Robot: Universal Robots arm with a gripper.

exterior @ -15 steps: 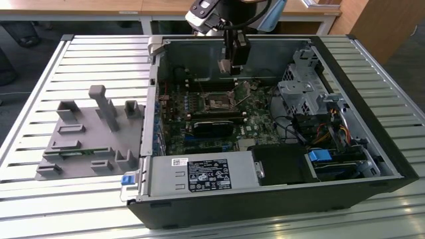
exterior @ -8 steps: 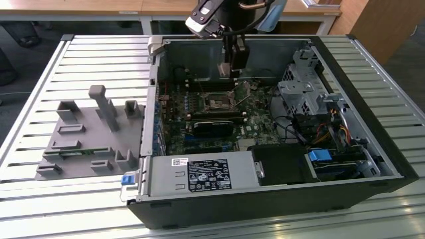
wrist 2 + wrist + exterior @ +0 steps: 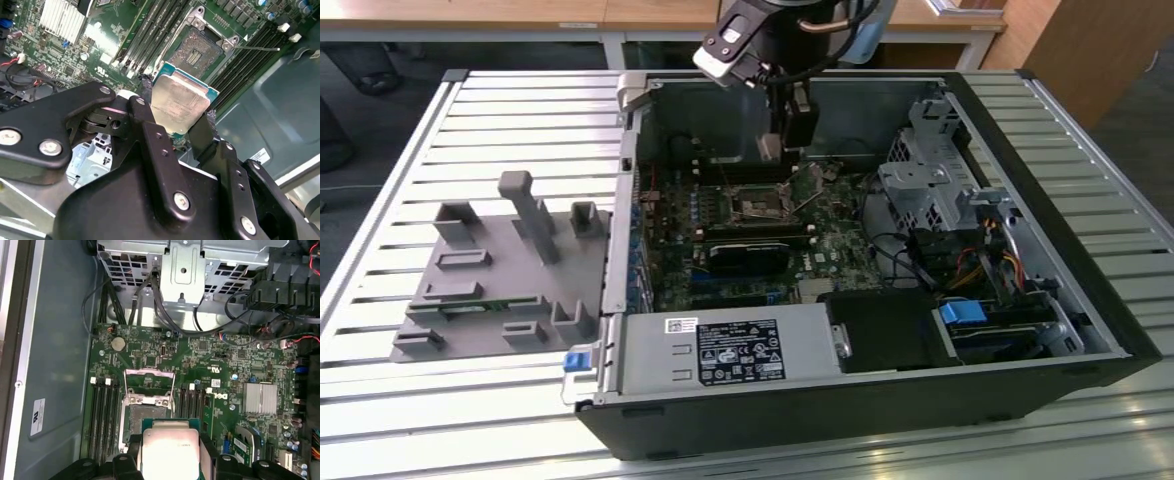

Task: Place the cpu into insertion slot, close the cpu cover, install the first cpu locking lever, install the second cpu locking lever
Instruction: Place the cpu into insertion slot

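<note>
Gripped the cpu (image 3: 180,102) by two opposite edges between the fingers (image 3: 150,132), metal top showing in both wrist views. Held it above the insertion slot (image 3: 200,50), just beyond the fingertips and apart from it. Found the slot bare, with the cpu cover (image 3: 149,400) tipped up and open on the slot's far side from the fingers. Saw a thin lever wire (image 3: 255,48) sticking out sideways from the slot's corner, clear of the chip. Noted long black memory slots (image 3: 102,415) flanking the slot on either side of the fingers, a finned silver heatsink (image 3: 260,397) further off to one side, and a coin battery (image 3: 118,343) and a metal drive cage (image 3: 182,270) with looping cables (image 3: 145,295) beyond the cover. In the exterior view, hung inside the open computer case (image 3: 854,420) on the slatted counter (image 3: 480,110), with a grey fixture (image 3: 494,270) well apart from the fingers.
</note>
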